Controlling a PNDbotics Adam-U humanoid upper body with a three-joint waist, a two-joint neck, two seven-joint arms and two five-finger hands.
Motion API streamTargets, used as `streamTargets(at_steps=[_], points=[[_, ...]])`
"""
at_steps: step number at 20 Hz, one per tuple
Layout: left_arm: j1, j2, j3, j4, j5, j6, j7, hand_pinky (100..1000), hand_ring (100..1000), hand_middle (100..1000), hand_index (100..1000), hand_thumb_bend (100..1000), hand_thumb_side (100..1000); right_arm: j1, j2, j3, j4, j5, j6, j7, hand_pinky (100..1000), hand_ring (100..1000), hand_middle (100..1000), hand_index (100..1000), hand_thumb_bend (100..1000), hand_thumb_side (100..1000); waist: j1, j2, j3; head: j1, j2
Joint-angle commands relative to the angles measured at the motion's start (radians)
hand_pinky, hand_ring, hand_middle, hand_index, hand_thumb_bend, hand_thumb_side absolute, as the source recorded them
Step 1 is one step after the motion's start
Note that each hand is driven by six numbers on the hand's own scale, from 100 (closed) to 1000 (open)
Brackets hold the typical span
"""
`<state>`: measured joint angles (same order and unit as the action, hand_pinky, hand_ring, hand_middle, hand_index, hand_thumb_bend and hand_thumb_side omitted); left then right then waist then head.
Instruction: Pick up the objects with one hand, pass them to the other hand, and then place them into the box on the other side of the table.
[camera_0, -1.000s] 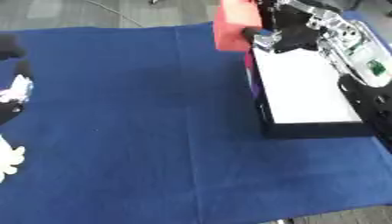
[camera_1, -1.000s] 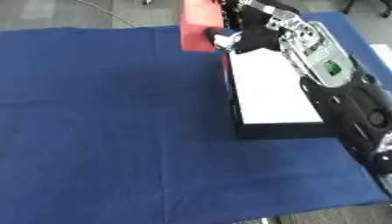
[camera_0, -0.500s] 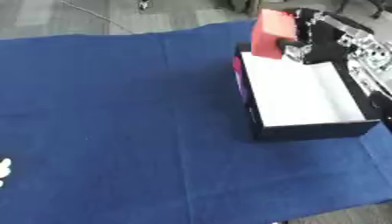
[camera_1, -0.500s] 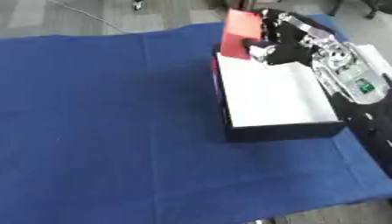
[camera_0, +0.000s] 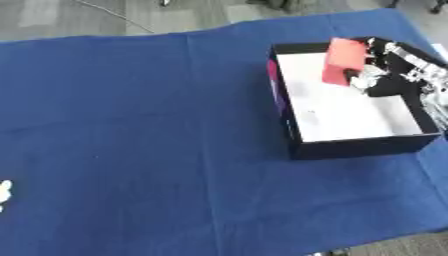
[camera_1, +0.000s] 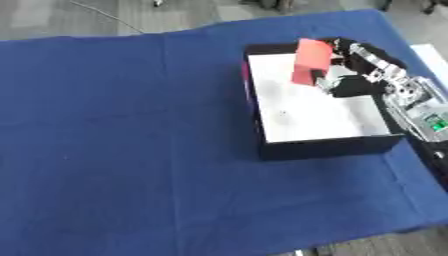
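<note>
Red block (camera_1: 311, 61) is now hanging over the white floor of the box (camera_1: 322, 147), up near its far end, pinched between the thumb and curled fingers of the right hand (camera_1: 354, 67). A second ago it was out past the box's far-left corner, over the blue cloth (camera_1: 122, 125), so the arm has swung it inward and it's finally above the drop zone. The head camera also shifted, so the box sitting more central in the view is just that, not the box moving. Looks like the handover is done and only the release is left. The left hand doesn't show; there's just a small whitish thing (camera_0: 3, 192) at the left edge, can't tell what.
</note>
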<state>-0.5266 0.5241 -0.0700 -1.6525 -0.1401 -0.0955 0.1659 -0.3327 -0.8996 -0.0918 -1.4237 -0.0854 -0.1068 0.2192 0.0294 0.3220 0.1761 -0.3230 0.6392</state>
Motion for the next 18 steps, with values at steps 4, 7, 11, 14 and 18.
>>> streamTargets(at_steps=[4,7,11,14,18], points=[[-0.006,0.039,0.023,-0.022,0.005,0.003,0.017,891,750,662,850,100,505,-0.008,-0.04,-0.027,0.047,0.182,-0.152,0.074,1000,1000,1000,1000,338,141,-0.003,-0.017,0.004,0.016,-0.004],[-0.005,0.04,0.025,-0.022,0.003,0.004,0.022,892,750,661,852,100,506,-0.011,-0.042,-0.034,0.07,0.256,-0.198,0.087,1000,1000,1000,1000,360,149,-0.003,-0.018,0.006,0.021,-0.002],[-0.005,0.041,0.027,-0.021,0.002,0.005,0.026,893,750,660,851,100,505,-0.012,-0.04,-0.039,0.082,0.288,-0.212,0.074,1000,1000,1000,1000,356,120,-0.005,-0.019,0.009,0.024,-0.001],[-0.005,0.044,0.036,-0.022,0.001,0.007,0.033,890,750,658,850,100,499,-0.021,-0.023,-0.056,0.055,0.209,-0.186,0.032,1000,1000,1000,1000,129,100,-0.005,-0.02,0.01,0.035,0.002],[-0.009,0.079,0.06,-0.017,-0.008,0.016,0.036,890,759,679,863,100,501,-0.042,-0.006,-0.085,-0.1,-0.05,-0.113,-0.065,1000,1000,1000,1000,100,202,-0.002,-0.02,0.011,0.099,0.014]])
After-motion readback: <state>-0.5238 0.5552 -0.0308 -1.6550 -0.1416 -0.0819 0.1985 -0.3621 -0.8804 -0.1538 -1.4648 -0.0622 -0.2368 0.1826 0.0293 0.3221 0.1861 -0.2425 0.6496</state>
